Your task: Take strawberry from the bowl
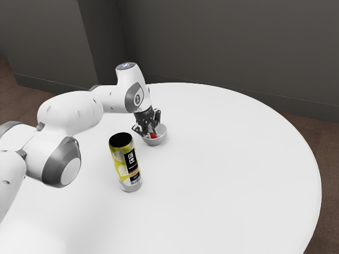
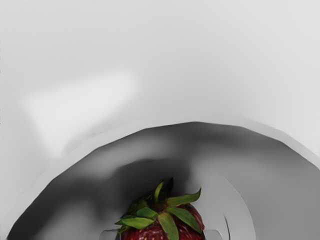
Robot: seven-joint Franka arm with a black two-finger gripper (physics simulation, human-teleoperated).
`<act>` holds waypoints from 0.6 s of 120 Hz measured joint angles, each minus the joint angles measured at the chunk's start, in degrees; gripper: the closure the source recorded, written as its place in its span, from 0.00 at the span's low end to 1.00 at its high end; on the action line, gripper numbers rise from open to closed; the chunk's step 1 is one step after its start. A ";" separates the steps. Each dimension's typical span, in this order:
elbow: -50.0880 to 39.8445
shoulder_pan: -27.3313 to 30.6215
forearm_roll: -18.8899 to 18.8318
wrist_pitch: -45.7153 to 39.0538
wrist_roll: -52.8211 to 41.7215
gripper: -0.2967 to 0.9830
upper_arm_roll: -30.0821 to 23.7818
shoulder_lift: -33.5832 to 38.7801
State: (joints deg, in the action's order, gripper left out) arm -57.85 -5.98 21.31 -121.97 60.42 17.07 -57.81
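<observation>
My fingers are drawn in on the strawberry, one against each flank as I see it in the wrist view, so I take it I have hold of the fruit, its leafy cap showing up between them. The strawberry itself is down inside the bowl, below the rim, and the bowl rests on the white tabletop. By my reading the step in hand is the grasp, with the taking-out left to do. What I want next is to keep the squeeze even and go straight up, slowly at first, so that I find out whether the fruit comes with me before I trust it to any sideways travel. It is rounded and likely a bit slick, so a thin grip could let it roll out and drop back; too hard a pinch might make it pop free. I should also mind the rim: drifting off too early could knock the wall and drag the bowl along. The upright can stands apart from the bowl, toward the exterior camera, and I would swing clear of it with my arm once the strawberry is above the rim
</observation>
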 joint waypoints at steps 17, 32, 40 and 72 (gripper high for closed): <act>0.00 0.12 -0.04 -0.58 0.22 0.65 0.05 -0.22; -0.03 0.16 0.00 -0.95 0.31 0.64 0.05 -0.27; -0.08 0.21 0.04 -1.07 0.35 0.65 0.04 -0.31; -0.62 0.26 0.12 -1.78 0.44 0.68 0.01 -0.24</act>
State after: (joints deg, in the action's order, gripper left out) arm -58.48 -5.72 21.42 -123.75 60.86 17.08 -58.05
